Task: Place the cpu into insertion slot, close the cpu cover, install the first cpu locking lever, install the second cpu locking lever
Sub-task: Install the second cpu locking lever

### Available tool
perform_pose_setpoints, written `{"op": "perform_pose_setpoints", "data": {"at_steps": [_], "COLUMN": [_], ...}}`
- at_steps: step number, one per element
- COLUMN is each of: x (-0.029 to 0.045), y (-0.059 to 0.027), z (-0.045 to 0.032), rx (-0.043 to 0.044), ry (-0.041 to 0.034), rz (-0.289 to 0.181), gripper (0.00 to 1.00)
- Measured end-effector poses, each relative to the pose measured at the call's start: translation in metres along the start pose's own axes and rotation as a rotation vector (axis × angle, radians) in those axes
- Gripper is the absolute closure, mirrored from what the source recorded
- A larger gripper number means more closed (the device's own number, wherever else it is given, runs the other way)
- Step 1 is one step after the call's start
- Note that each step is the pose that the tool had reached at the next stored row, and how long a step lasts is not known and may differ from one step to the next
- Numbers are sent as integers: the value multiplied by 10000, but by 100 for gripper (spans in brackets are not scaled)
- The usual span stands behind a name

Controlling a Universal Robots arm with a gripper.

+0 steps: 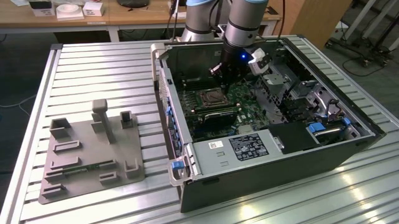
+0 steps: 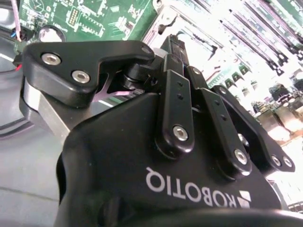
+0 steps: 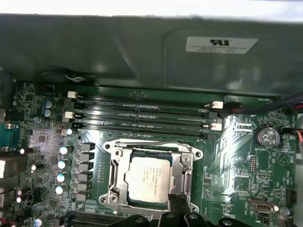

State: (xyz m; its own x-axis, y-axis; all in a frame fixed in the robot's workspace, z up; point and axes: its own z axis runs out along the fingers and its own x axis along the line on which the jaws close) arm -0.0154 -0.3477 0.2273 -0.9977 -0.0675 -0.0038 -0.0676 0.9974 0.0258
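Observation:
The cpu (image 3: 149, 178) lies flat in the insertion slot (image 1: 209, 98) on the green motherboard, its silver-grey top facing up. The cpu cover (image 3: 115, 174), a silvery frame, lies down around the chip, which shows through its window. My gripper (image 3: 178, 203) hovers at the socket's edge beside the cpu, its black fingertips together with nothing between them. In the exterior view the gripper (image 1: 225, 78) reaches down into the open computer case just above the socket. The second wrist view looks along the gripper body toward the fingers (image 2: 174, 47) over the board.
Long black memory slots (image 3: 142, 113) run beside the socket, and a coin battery (image 3: 266, 137) sits further along the board. The case walls (image 1: 163, 88) surround the work area. A silver-grey box with a white label (image 1: 246, 147) fills the case's near end. A grey fixture plate (image 1: 93, 154) lies on the table.

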Motion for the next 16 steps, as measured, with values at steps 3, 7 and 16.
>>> {"op": "perform_pose_setpoints", "data": {"at_steps": [3,7,16], "x": [0,4,16], "y": [-14,-65,-259], "z": [-17,-19,-24], "rx": [-5,-3,-2], "ry": [0,0,-1], "rz": [2,23,49], "gripper": [90,90,90]}}
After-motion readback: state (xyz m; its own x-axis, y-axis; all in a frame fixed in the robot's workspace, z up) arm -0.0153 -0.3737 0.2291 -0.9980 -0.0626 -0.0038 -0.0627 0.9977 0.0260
